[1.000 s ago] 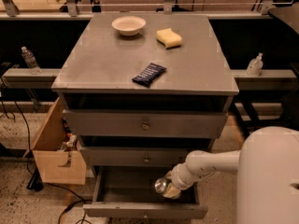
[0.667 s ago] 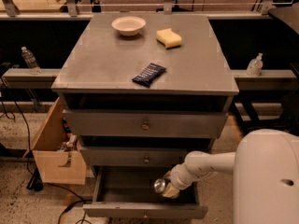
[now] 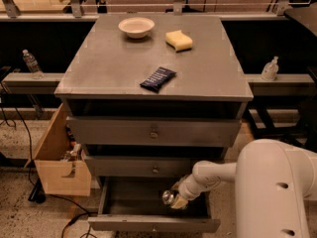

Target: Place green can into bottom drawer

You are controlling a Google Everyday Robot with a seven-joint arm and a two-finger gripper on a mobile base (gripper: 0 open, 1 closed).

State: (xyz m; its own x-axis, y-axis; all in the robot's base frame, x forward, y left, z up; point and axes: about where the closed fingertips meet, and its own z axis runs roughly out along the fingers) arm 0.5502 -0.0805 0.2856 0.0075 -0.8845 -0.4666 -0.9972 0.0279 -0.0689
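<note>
The bottom drawer (image 3: 148, 224) is pulled open below two shut grey drawers. My gripper (image 3: 176, 201) reaches into it from the right, low over the drawer's right half. It is shut on the green can (image 3: 168, 197), of which only the silver round end shows, pointing left. The can's printed side is hidden by the gripper. I cannot tell whether the can touches the drawer floor.
On the cabinet top (image 3: 208, 73) lie a dark blue snack packet (image 3: 158, 79), a white bowl (image 3: 136, 27) and a yellow sponge (image 3: 179, 40). An open wooden box (image 3: 59, 170) stands left of the drawers. My white arm body (image 3: 277, 192) fills the lower right.
The gripper with the can has shifted slightly left and down inside the open bottom drawer. My white arm body has also moved left. Nothing else has moved.
</note>
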